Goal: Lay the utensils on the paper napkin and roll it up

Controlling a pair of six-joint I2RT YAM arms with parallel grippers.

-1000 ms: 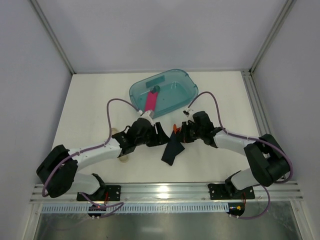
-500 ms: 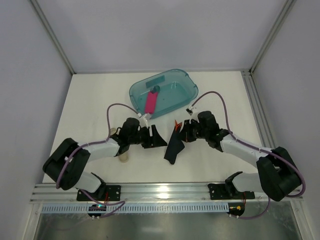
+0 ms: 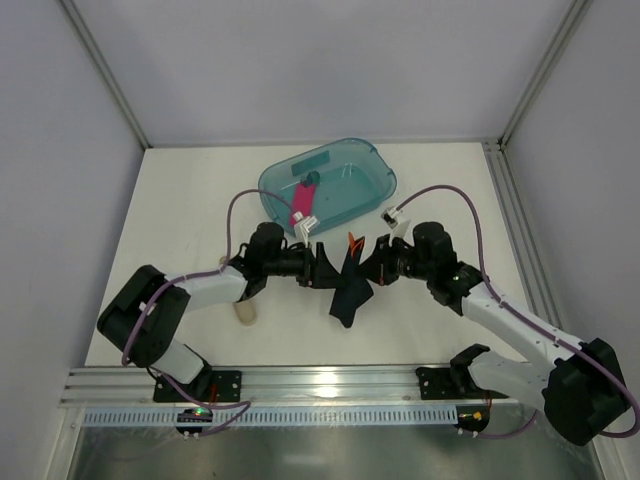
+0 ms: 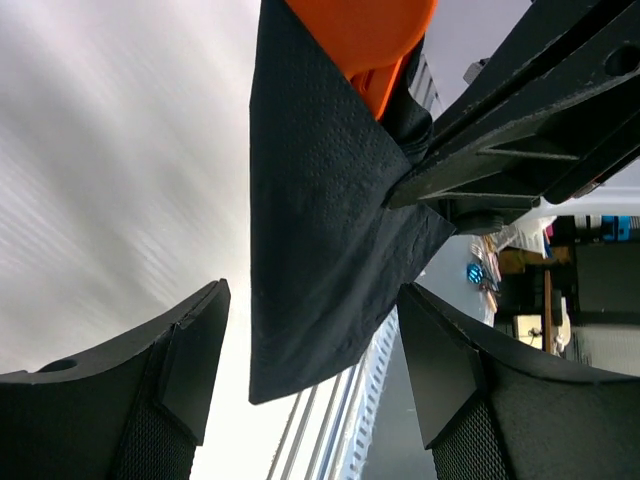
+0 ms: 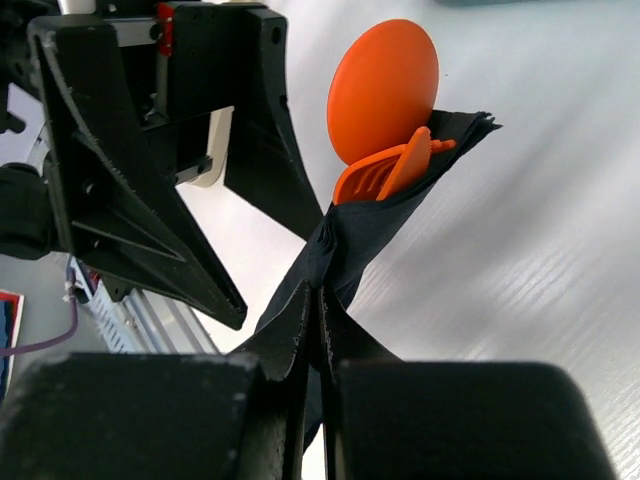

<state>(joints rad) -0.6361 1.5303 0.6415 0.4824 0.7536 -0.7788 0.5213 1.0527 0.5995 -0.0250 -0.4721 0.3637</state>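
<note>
The black paper napkin (image 3: 348,292) hangs folded above the table, with my right gripper (image 3: 369,270) shut on its upper part. In the right wrist view the shut jaws (image 5: 322,300) pinch the napkin (image 5: 340,250), and the orange utensils (image 5: 384,95), a spoon bowl and a fork, stick out of its top. An orange tip (image 3: 351,241) shows from above. My left gripper (image 3: 324,268) stands open just left of the napkin. In its wrist view the napkin (image 4: 320,220) hangs between the spread fingers (image 4: 195,350) without touching them, with the utensils (image 4: 365,35) above.
A teal translucent tub (image 3: 360,170) sits behind the grippers with a pink flat bar (image 3: 302,203) leaning over its front rim. A pale beige tube (image 3: 243,313) lies under the left forearm. A metal rail (image 3: 320,380) runs along the near edge.
My left gripper has opened wider and slid right, up to the napkin. The right gripper, still shut, has risen and turned the napkin bundle more upright.
</note>
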